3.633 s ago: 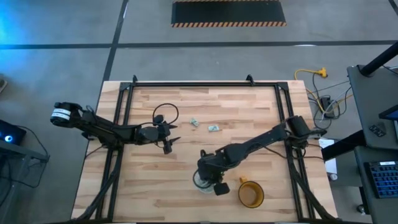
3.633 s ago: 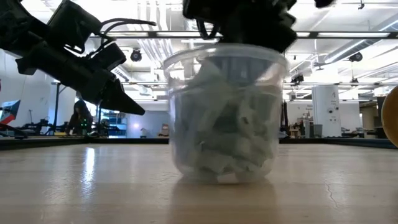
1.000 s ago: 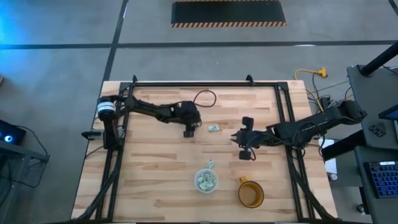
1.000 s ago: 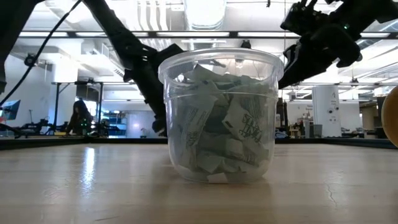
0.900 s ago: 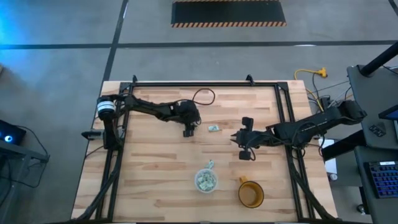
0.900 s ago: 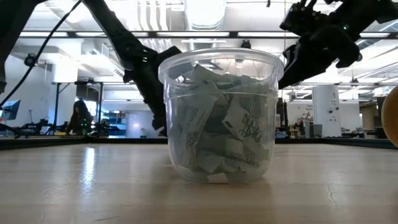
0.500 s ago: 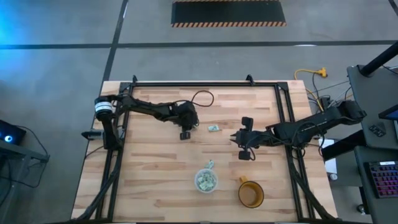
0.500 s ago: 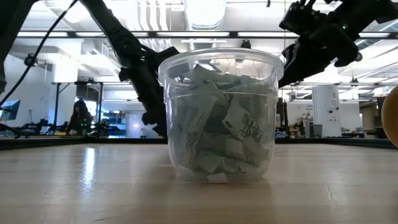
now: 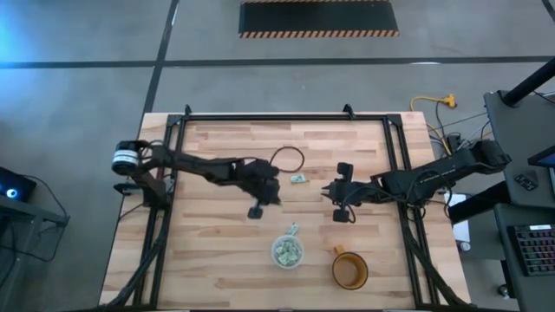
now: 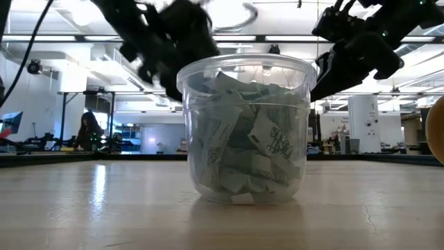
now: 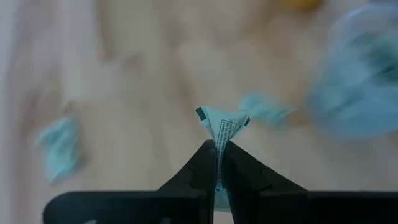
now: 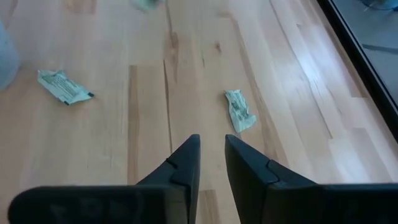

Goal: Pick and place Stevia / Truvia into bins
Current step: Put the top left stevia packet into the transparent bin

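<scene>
Sachets fill the clear cup (image 9: 287, 251) at about 6 o'clock on the tabletop (image 9: 217, 251) in the high view; one loose sachet (image 9: 297, 179) lies near the middle, between the left tool (image 9: 260, 206) and the right tool (image 9: 338, 208). An orange mug (image 9: 349, 270) stands at the cup's 4 o'clock. In the low view the cup (image 10: 244, 128) is packed nearly to its rim. Through the left wrist view, the left tool (image 11: 216, 152) is pinched tight on a crumpled sachet (image 11: 222, 123). From the right wrist view, the right tool (image 12: 212, 155) stands narrowly parted, holding nothing, above two sachets (image 12: 239, 111) on the wood.
</scene>
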`<action>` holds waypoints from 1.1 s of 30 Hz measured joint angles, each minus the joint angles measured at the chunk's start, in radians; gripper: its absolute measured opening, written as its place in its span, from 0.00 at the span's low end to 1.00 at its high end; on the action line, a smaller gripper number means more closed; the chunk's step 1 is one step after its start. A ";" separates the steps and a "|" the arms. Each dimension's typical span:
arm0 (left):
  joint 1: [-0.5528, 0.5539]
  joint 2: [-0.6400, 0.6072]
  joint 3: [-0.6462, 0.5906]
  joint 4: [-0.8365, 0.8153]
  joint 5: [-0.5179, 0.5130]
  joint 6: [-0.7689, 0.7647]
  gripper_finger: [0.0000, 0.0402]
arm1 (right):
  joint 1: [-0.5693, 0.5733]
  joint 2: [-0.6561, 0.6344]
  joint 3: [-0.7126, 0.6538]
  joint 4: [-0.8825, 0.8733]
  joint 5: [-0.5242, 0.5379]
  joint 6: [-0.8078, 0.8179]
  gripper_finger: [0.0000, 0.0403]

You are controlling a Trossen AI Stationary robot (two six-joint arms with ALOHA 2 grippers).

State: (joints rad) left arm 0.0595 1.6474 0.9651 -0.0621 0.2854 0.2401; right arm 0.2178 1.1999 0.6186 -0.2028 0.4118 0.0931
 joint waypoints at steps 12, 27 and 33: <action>-0.175 -0.005 -0.004 0.221 0.153 0.001 0.03 | -0.008 0.001 -0.006 0.012 0.003 0.000 0.16; -0.264 0.089 0.004 0.372 0.160 0.000 0.03 | -0.009 0.001 -0.006 0.043 0.001 0.004 0.15; -0.265 0.103 0.004 0.402 0.158 -0.026 0.05 | -0.009 0.001 -0.006 0.054 -0.001 0.004 0.15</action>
State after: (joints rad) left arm -0.2050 1.7500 0.9695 0.3397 0.4434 0.2138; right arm 0.2085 1.2007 0.6121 -0.1490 0.4110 0.0975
